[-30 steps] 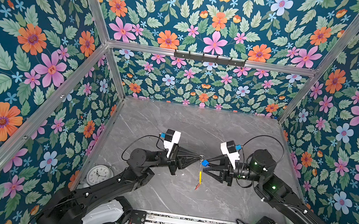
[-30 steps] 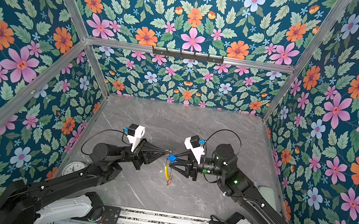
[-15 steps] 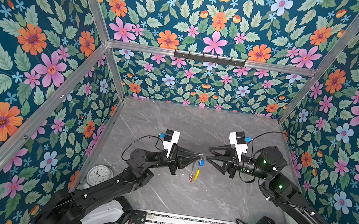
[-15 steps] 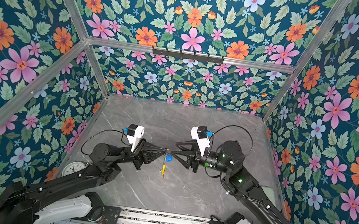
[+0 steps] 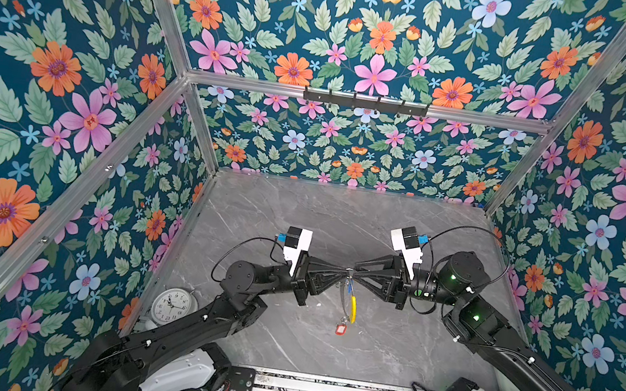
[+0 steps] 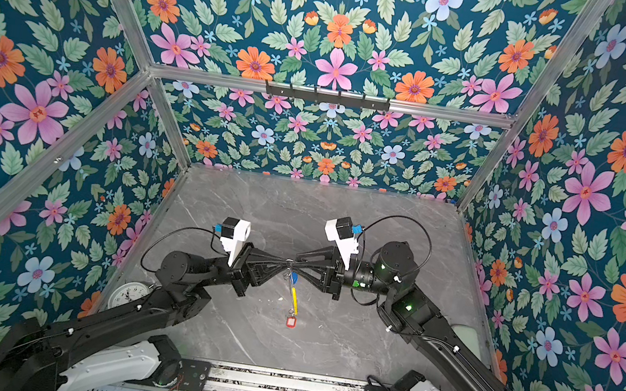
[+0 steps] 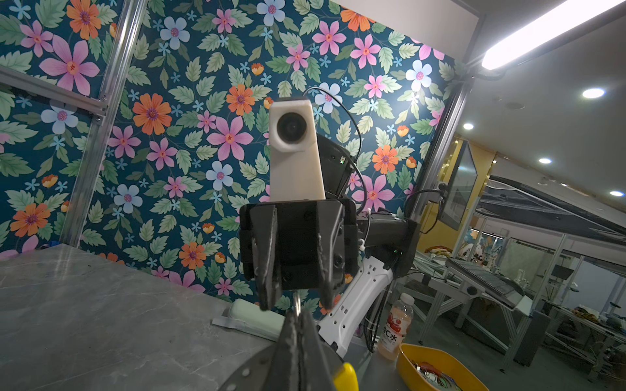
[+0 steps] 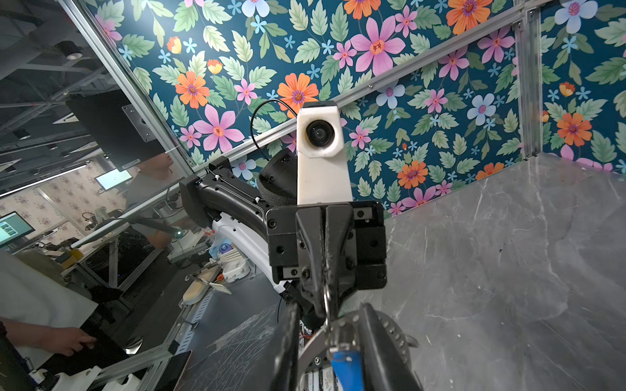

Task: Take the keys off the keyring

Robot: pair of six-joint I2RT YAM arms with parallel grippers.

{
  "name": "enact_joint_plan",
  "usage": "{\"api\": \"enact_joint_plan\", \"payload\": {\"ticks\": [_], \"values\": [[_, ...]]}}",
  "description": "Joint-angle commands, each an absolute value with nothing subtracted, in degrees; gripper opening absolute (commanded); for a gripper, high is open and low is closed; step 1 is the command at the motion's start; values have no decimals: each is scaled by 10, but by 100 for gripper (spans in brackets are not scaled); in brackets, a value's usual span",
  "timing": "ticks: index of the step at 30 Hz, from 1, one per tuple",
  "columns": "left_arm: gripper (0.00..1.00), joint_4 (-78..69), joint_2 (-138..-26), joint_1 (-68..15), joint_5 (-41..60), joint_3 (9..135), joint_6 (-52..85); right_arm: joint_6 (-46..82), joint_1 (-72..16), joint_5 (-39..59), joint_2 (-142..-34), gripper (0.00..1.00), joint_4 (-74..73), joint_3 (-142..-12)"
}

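The keyring (image 5: 352, 305), a large thin grey metal hoop with a yellow sleeve, hangs in the air above the grey marble-patterned bench (image 5: 299, 219), well clear of it. The left tool (image 5: 343, 271) is clamped tight on the top of the hoop. The right tool (image 5: 356, 271) faces it almost tip to tip. Its jaws stand partly apart astride the clip of the blue-tagged key (image 6: 293, 277) (small, silver, with an oblong plastic tag), and I see no firm pinch yet. The red-tagged key (image 5: 341, 328), also small and silver, dangles free at the hoop's lowest point.

Several things could go wrong from here:

- **Catching the hoop:** The clip sits right against the wire, so the closing jaws could trap the hoop too. A pull would then drag the whole ring rather than free the key.
- **Ring slipping:** The wire is thin and smooth, so it may twist or slide out of the left tool under a sideways tug.
- **Tips colliding:** The two tools are very close, and a small misjudged advance would knock their tips together.
- **Dropping the key:** A weak hold could let the key fall to the bench.
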State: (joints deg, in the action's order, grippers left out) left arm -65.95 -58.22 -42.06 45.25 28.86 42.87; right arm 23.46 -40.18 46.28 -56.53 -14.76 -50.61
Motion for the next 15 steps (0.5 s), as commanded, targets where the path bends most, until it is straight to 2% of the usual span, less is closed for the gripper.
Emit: {"api": "enact_joint_plan", "payload": {"ticks": [1, 9, 15], "values": [[0, -684, -581, -421, 448, 288, 421, 238, -403, 470, -566, 25, -173, -505], [0, -684, -582, -421, 443, 286, 420, 240, -403, 472, -569, 16, -176, -503], [0, -688, -585, -421, 444, 286, 421, 241, -402, 470, -570, 12, -174, -503]]}}
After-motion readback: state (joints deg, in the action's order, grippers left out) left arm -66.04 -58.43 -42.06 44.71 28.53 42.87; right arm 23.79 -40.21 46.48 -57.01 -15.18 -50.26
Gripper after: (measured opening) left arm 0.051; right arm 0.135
